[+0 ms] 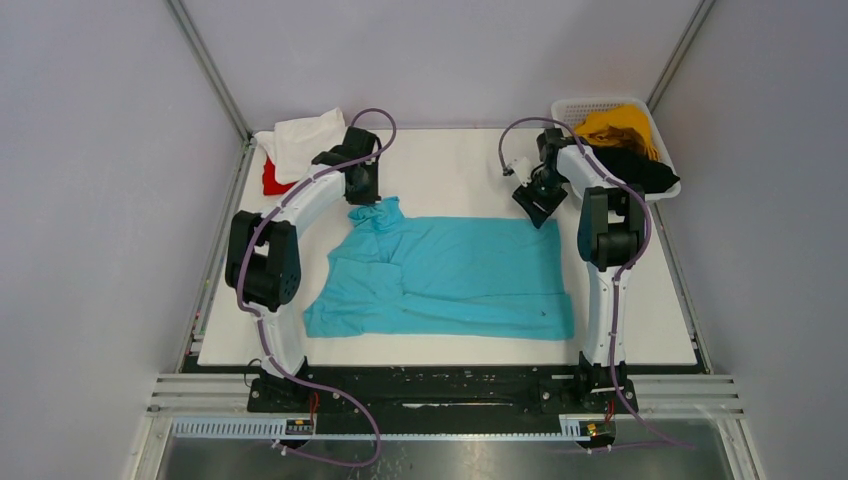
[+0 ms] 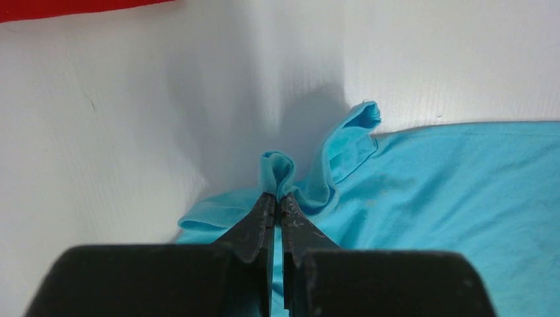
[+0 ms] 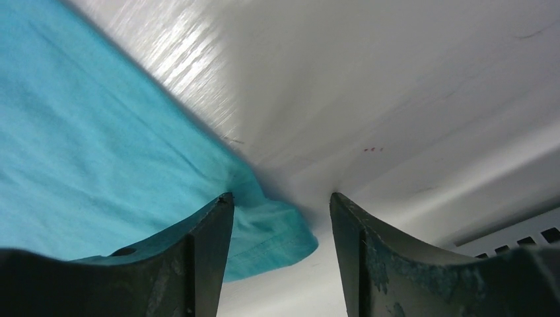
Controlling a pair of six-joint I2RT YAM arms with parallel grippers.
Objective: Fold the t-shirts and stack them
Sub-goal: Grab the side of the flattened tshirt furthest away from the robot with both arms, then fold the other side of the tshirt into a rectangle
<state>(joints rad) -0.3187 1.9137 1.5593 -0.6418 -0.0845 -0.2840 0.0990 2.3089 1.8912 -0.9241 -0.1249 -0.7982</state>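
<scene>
turquoise t-shirt (image 1: pixel 450 275) lies spread across the centre of the bench (image 1: pixel 450 160), with its left part rumpled and partly doubled over. white t-shirt (image 1: pixel 305 140) and red t-shirt (image 1: pixel 272 180) sit at the upper left of the frame. mustard yellow t-shirt (image 1: pixel 620 128) and black t-shirt (image 1: pixel 640 168) lie in the basket (image 1: pixel 580 105) at the upper right.

left gripper (image 2: pixel 277 201): closed tight on a small raised pinch of turquoise fabric at the garment's upper left edge. right gripper (image 3: pixel 280 198): jaws wide apart, holding nothing, positioned over the garment's upper right corner, which lies between the fingers.

hazards, as judged from this state:
- the left pinch is narrow. a fast pull may draw the fabric out of the jaws.
- the right corner sits off-centre, toward one finger. closing there may catch only the hem edge, or miss it.
- a one-sided lift would drag the cloth and deepen the rumpling at the left, giving a skewed fold.
- an arm sweeping toward the upper left may disturb the white and red garments.
</scene>
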